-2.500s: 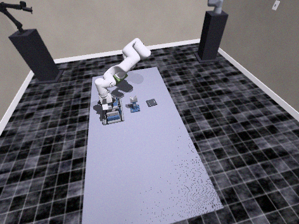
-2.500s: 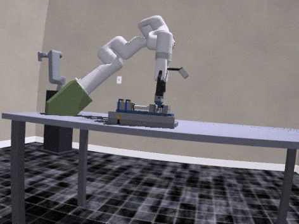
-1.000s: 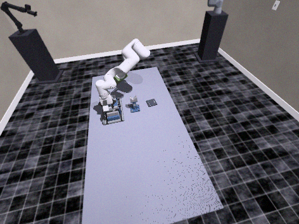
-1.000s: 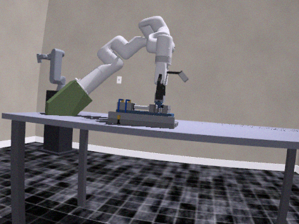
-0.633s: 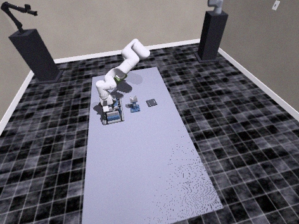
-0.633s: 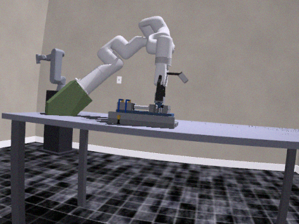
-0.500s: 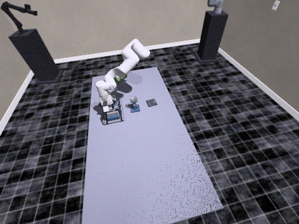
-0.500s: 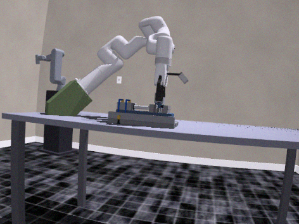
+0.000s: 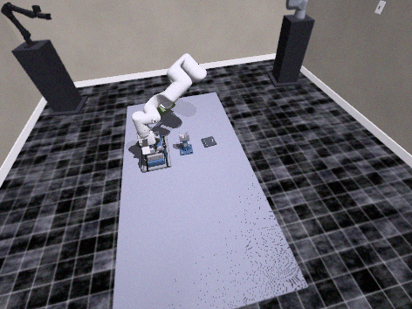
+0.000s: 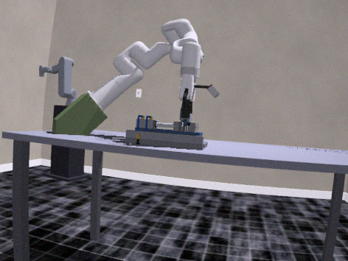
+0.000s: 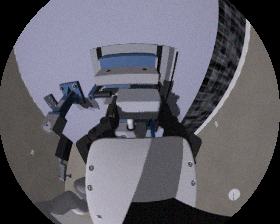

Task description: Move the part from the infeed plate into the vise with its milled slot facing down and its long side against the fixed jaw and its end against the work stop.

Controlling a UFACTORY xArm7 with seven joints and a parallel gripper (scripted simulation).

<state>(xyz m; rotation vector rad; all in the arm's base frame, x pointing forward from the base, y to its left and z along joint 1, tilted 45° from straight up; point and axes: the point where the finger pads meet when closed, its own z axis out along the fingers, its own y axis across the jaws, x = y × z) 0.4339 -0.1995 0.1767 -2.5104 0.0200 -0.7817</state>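
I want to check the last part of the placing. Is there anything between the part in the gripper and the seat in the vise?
Nothing visible blocks it. The gripper is shut on the part directly above the open vise.

The top camera is looking down from high and far, taking in the whole table (image 9: 196, 241). The exterior camera is sitting low and nearer, facing the table's long edge. The wrist camera is peering closely past the gripper (image 11: 139, 117). All three are sharing the vise (image 10: 166, 138).
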